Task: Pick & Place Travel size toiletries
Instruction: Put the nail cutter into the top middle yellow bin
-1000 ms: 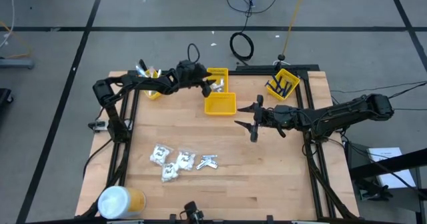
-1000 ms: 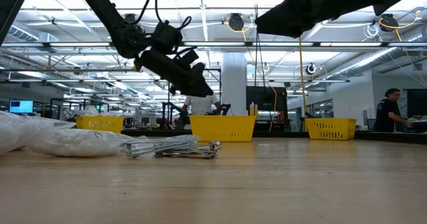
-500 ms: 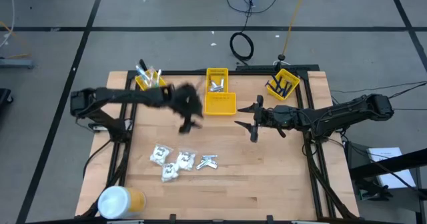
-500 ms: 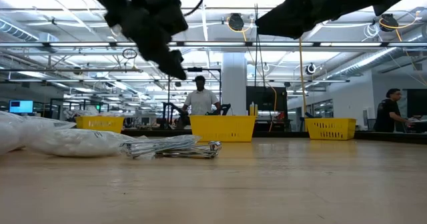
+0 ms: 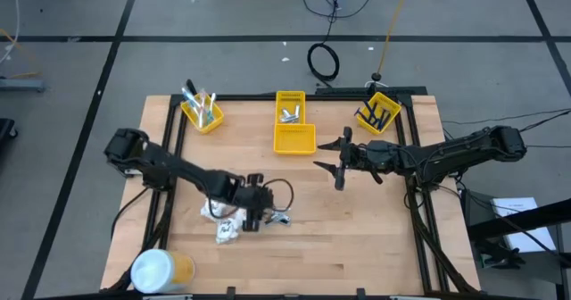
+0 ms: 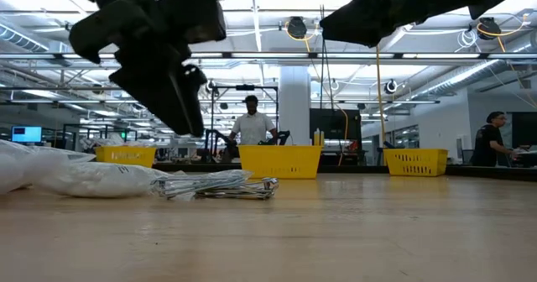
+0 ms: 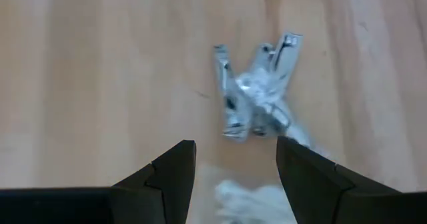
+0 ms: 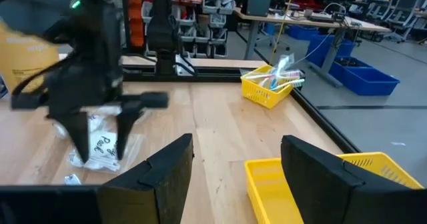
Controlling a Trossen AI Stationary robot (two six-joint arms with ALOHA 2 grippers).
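**Left gripper over the toiletry pile, right arm waiting mid-table**

High view: The left gripper (image 5: 256,212) sits low over the cluster of white packets (image 5: 223,221) and little silvery tubes (image 5: 279,217) near the front of the tabletop (image 5: 357,237). The right gripper (image 5: 337,168) hangs near the table's middle, just in front of two adjoining yellow bins (image 5: 293,138), its fingers spread apart and holding nothing. A third bin (image 5: 202,112) at the far left holds thin toothbrushes; a fourth (image 5: 379,112) at the far right holds dark blue razors. A large white-and-yellow cylinder (image 5: 161,270) stands at the front left corner.

Low view: The left gripper (image 6: 168,97) hovers above the tabletop, clear of the packets (image 6: 75,180) and the tubes (image 6: 235,187) lying beside them. People stand in the room behind the table.

Left wrist view: Its two fingers (image 7: 167,177) stand apart, empty, with the silvery tubes (image 7: 257,94) on the wood beyond them and a white packet (image 7: 257,201) between the fingertips' line of sight.

Right wrist view: The right arm's fingers (image 8: 160,177) are open and empty; beyond them the left gripper (image 8: 100,134) points down over a packet (image 8: 100,144), and the toothbrush bin (image 8: 270,91) stands farther off.
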